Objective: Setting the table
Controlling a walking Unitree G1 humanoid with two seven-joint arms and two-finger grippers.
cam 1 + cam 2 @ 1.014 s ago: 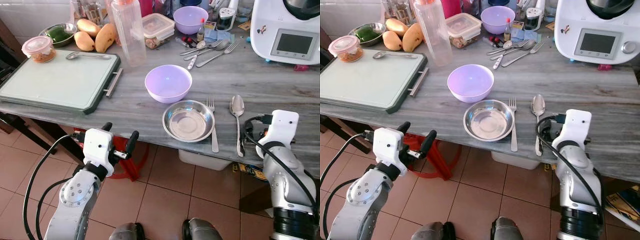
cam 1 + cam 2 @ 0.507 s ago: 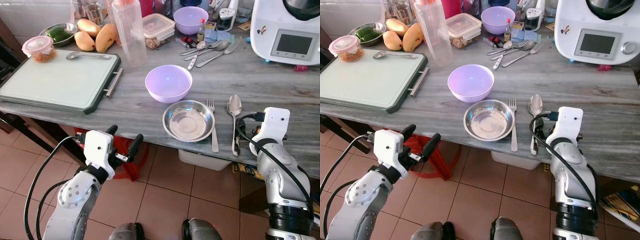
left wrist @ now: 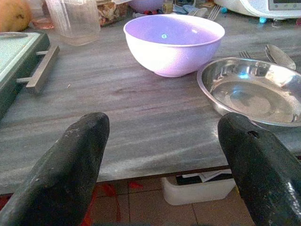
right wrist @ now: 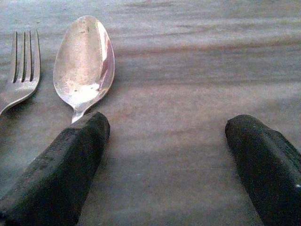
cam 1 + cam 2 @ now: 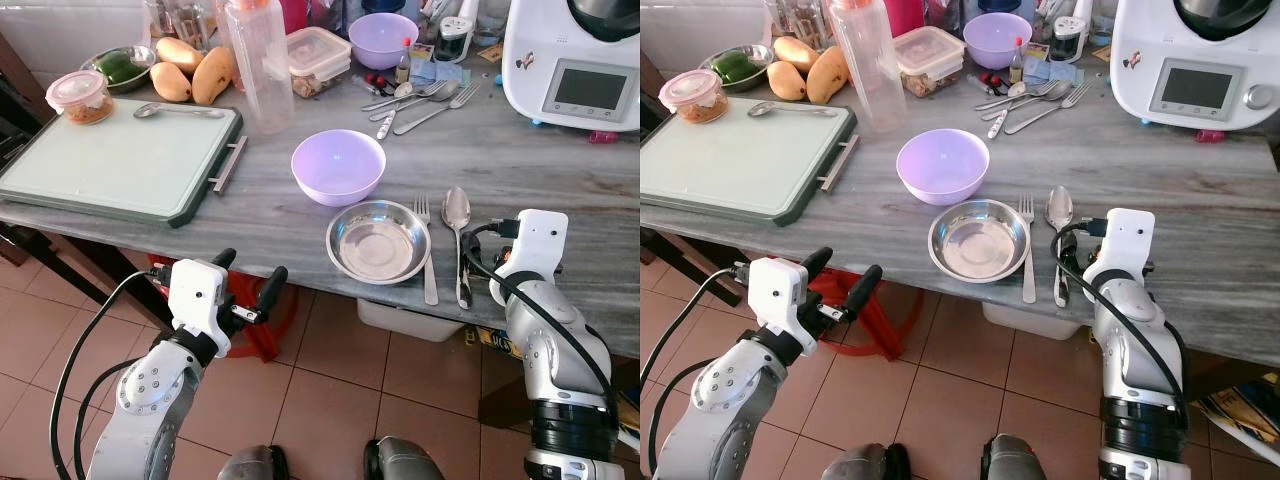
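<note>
A steel plate (image 5: 377, 241) sits near the table's front edge, with a fork (image 5: 425, 250) right beside it and a spoon (image 5: 457, 222) just right of the fork. Behind the plate stands a purple bowl (image 5: 338, 166). My right gripper (image 4: 167, 125) is open and low over the tabletop, right of the spoon. One of its fingers (image 4: 61, 165) lies against the spoon's handle and hides it. Just off the table edge and higher than the tabletop, in front of the plate and bowl, my left gripper (image 3: 162, 122) hangs open with nothing in it.
A green-rimmed tray (image 5: 120, 160) with a lidded tub and a spoon fills the left side. Behind are a clear bottle (image 5: 258, 65), mangoes (image 5: 190, 75), loose cutlery (image 5: 420, 100), a second purple bowl (image 5: 382, 38) and a white appliance (image 5: 575, 60).
My right gripper has moved left along the table, and the spoon has slid left with it, closer to the fork. The left arm has barely moved.
</note>
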